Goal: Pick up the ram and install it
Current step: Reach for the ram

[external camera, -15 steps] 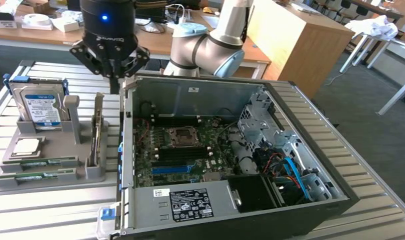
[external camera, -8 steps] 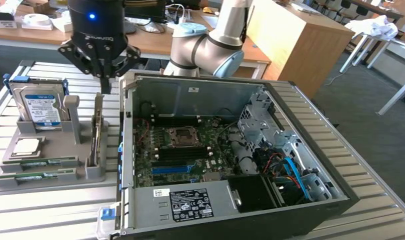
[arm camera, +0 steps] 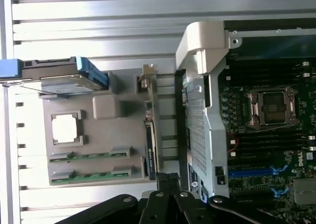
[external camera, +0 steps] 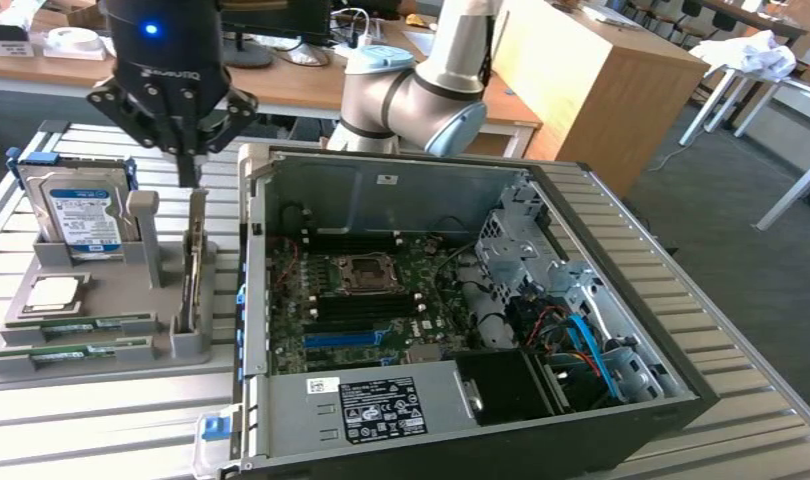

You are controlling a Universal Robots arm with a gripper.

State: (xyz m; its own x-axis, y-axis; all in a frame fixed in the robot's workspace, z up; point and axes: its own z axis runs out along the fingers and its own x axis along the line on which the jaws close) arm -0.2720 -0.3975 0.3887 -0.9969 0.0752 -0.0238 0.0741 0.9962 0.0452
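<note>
Two ram sticks, green with white labels, stand on edge in slots at the near end of the grey holder tray (external camera: 112,375): one ram stick (external camera: 78,323) (arm camera: 91,155) and a second (external camera: 72,352) (arm camera: 91,175) beside it. My gripper (external camera: 189,176) (arm camera: 168,180) hangs above the tray's side nearest the computer, over an upright card (external camera: 196,255) (arm camera: 149,135). Its fingers are shut with nothing between them. The ram sticks lie apart from it, lower and toward the exterior view's left. The open computer case (external camera: 252,260) shows the motherboard's black memory slots (external camera: 365,302) (arm camera: 269,140).
On the tray also stand a blue-labelled hard drive (external camera: 74,212) (arm camera: 74,73) and a silver processor chip (external camera: 54,293) (arm camera: 65,128). The case's raised side wall (arm camera: 202,110) stands between tray and motherboard. Desks and a wooden cabinet (external camera: 605,80) lie behind.
</note>
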